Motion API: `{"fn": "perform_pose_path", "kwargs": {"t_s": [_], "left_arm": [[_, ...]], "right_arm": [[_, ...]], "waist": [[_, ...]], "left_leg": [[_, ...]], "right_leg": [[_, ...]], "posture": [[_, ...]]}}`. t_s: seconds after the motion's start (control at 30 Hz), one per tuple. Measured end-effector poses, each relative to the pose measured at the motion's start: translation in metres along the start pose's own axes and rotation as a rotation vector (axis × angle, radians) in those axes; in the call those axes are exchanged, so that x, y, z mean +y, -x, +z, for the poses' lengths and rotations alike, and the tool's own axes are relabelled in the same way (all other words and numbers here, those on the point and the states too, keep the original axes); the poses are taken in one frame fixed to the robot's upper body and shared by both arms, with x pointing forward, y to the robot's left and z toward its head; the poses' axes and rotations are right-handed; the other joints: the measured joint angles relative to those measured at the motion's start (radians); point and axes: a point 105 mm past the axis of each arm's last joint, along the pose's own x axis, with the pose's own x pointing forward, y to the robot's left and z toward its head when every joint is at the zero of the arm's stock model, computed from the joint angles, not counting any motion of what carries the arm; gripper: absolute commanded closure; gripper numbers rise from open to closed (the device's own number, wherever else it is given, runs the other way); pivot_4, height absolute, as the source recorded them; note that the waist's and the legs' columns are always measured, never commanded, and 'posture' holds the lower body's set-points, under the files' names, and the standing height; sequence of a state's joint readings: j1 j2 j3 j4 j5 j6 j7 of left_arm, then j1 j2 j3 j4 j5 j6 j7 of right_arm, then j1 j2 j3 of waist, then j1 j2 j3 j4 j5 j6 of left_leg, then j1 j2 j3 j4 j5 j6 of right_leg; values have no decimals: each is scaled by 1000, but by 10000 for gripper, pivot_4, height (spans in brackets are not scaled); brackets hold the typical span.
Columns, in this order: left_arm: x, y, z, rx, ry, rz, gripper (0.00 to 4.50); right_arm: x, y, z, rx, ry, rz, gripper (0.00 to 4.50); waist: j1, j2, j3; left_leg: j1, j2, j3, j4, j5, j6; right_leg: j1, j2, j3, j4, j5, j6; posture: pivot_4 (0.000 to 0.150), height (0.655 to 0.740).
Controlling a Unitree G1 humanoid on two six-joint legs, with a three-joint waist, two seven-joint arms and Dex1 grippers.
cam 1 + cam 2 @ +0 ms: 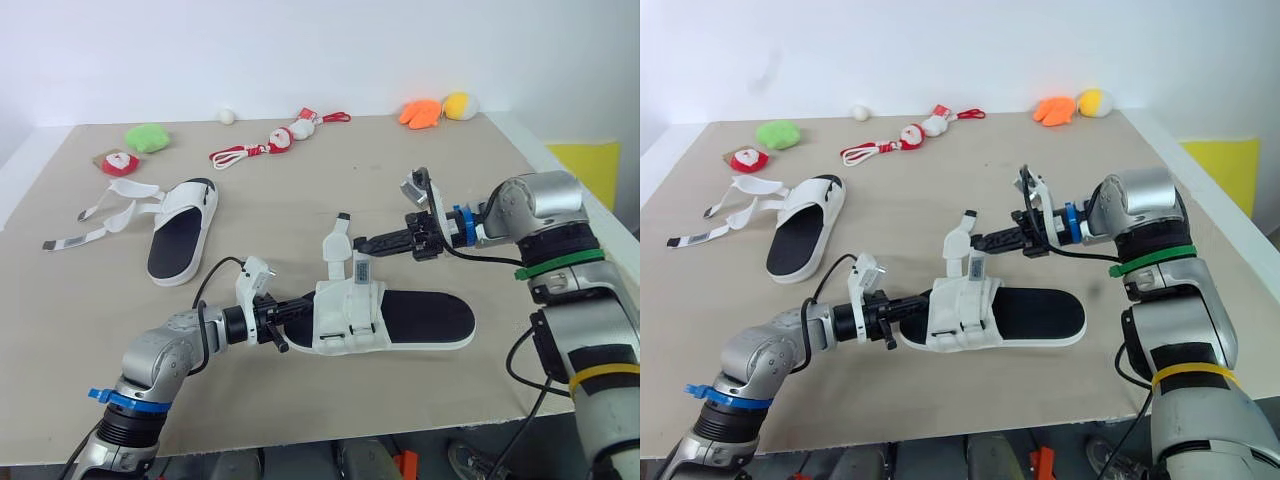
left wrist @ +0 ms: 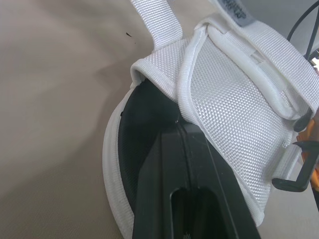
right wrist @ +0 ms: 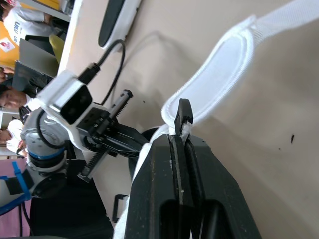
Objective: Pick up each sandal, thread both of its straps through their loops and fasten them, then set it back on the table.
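The near sandal [image 1: 392, 318] lies low in the middle of the left eye view, flat on the table [image 1: 300, 190] with its toe end toward the left of the frame. One of its straps, the free strap [image 1: 336, 240], stands up from the white upper and is not through any loop. A second band with a small tag is held up from the upper, and I cannot tell whether it is threaded or fastened. The far sandal [image 1: 182, 232] sits in the upper left of the frame, and its loose straps [image 1: 100, 215] are splayed on the table to its left. I judge the job to be in its early part: one strap is in hand, and the whole far sandal is yet to do.

My right gripper [image 3: 182, 123] comes in from the right of the frame. Its fingers are clamped on the end of the tagged band, just above the upper, and hold the band upright. My left gripper [image 1: 303, 313] reaches in from the lower left to the toe opening. Its fingers are pressed together there, touching the upper's edge over the black footbed. As far as I can make out, they pinch the sandal to steady it.

Small plush toys [image 1: 146, 138] line the top of the frame, well apart from both sandals.
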State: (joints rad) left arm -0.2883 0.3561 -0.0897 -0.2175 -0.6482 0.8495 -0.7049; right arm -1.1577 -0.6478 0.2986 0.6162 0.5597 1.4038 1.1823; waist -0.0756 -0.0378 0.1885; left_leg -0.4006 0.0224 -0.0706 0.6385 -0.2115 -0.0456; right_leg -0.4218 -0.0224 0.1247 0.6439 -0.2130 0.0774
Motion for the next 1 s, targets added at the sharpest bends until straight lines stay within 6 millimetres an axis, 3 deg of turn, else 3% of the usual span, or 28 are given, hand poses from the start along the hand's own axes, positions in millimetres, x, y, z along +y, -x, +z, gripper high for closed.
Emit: {"fn": "perform_pose_path", "kwargs": {"t_s": [0.47, 0.87, 1.0], "left_arm": [[-1, -1, 0, -4, 3, -3, 45000], [-1, -1, 0, -5, 5, -3, 45000], [0, -1, 0, -5, 4, -2, 45000]], "right_arm": [[-15, -4, -11, 31, 3, -49, 43842], [-16, -9, -11, 32, 174, -67, 43842], [-27, -6, -10, 21, 172, -123, 29239]], "waist": [[0, 0, 0], [-1, 1, -1], [-1, 1, -1]], "left_leg": [[0, 0, 0, 0, 0, 0], [1, 0, 0, 0, 0, 0], [0, 0, 0, 1, 0, 0]], "right_leg": [[0, 0, 0, 0, 0, 0], [1, 0, 0, 0, 0, 1], [1, 0, 0, 0, 0, 0]], "posture": [[1500, 7400], [1500, 7400], [1500, 7400]]}}
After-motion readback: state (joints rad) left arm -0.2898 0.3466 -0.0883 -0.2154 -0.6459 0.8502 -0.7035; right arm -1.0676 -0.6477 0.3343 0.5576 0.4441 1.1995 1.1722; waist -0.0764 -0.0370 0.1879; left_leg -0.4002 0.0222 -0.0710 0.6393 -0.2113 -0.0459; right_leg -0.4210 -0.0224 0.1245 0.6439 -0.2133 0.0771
